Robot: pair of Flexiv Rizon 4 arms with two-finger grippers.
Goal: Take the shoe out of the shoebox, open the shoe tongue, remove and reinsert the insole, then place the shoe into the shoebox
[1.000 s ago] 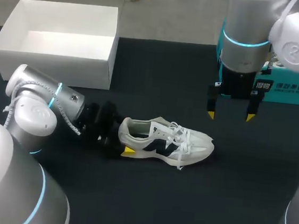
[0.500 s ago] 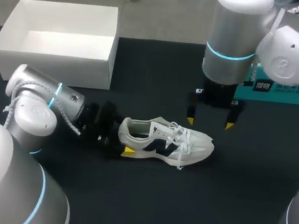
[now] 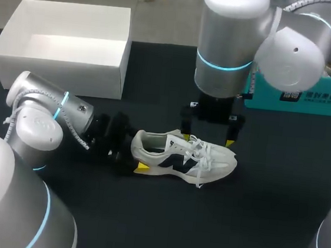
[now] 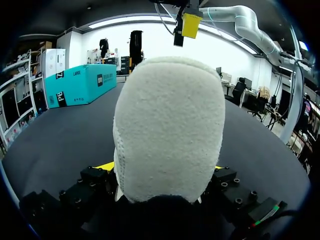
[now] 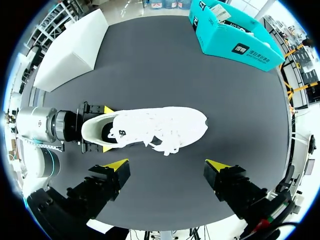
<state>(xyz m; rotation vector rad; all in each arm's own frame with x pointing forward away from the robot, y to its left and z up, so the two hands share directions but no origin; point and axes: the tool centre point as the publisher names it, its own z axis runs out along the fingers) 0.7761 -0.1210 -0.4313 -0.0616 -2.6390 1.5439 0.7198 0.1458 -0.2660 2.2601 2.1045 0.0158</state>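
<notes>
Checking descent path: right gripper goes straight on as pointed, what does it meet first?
Probably the white sneaker, at its laces: it lies straight ahead of the right gripper, between its open fingers. Depth unclear.

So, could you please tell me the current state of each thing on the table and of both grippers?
shoe: out of the box, resting on the table, heel gripped.
white shoebox: open, nothing inside.
teal box: open or closed, cannot tell.
left gripper: shut on the shoe's heel.
right gripper: open, hovering over the shoe.
</notes>
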